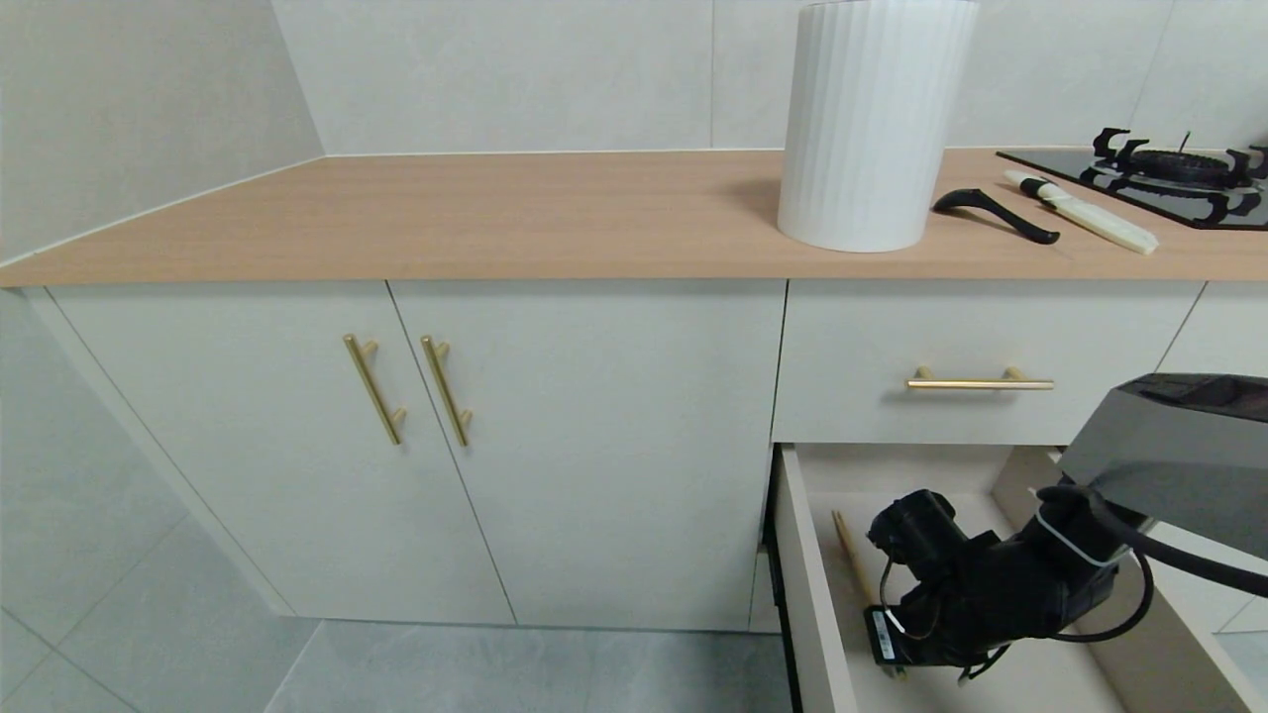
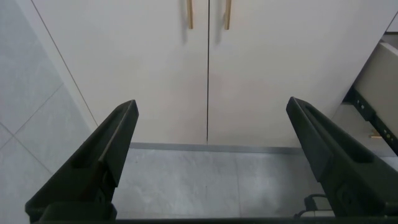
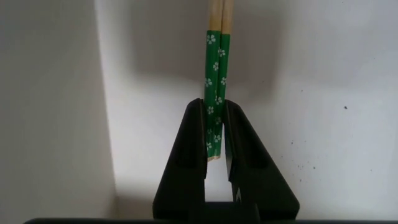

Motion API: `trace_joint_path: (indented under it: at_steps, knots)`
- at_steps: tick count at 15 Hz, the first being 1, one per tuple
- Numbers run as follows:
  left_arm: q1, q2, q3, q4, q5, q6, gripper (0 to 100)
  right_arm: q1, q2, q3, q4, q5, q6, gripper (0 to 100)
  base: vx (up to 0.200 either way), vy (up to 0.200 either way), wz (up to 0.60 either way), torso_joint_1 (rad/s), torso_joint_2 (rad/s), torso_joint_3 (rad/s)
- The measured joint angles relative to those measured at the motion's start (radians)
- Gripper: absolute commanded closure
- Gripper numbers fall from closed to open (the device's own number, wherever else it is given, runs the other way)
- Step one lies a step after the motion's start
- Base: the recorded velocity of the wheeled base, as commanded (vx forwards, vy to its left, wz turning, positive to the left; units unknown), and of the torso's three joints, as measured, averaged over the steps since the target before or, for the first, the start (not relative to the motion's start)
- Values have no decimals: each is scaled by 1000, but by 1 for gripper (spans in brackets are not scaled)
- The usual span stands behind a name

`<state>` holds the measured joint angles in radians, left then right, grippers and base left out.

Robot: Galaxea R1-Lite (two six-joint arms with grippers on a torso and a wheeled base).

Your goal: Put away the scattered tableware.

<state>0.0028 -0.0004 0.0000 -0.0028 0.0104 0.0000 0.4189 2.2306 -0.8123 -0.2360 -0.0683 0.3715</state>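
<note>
Chopsticks: 2, pinched by right hand | left hand: splayed wide | drawer: 1, open

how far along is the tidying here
Done: the lower drawer stands open. In hand: the right gripper is shut on a pair of green-patterned chopsticks, low inside that drawer, not yet released. To do: a black utensil and a cream utensil lie on the counter near the stove. The left gripper is open, holding nothing, facing the cabinet doors.
</note>
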Motion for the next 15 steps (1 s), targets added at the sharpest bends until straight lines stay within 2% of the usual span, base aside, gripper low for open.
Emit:
trace_joint_path:
  at_steps: [6,7,15]
  knots:
    - [0,0,0,0,0,0,0,1,25,-12,-8,-9,17,100,0,0,0,0,0,0]
    - [0,0,0,0,0,0,0,1,26,-12,-8,-9,20,0,0,0,0,0,0,0]
    - [0,0,0,0,0,0,0,1,12,-13,-7,-11,24,0,0,0,0,0,0,0]
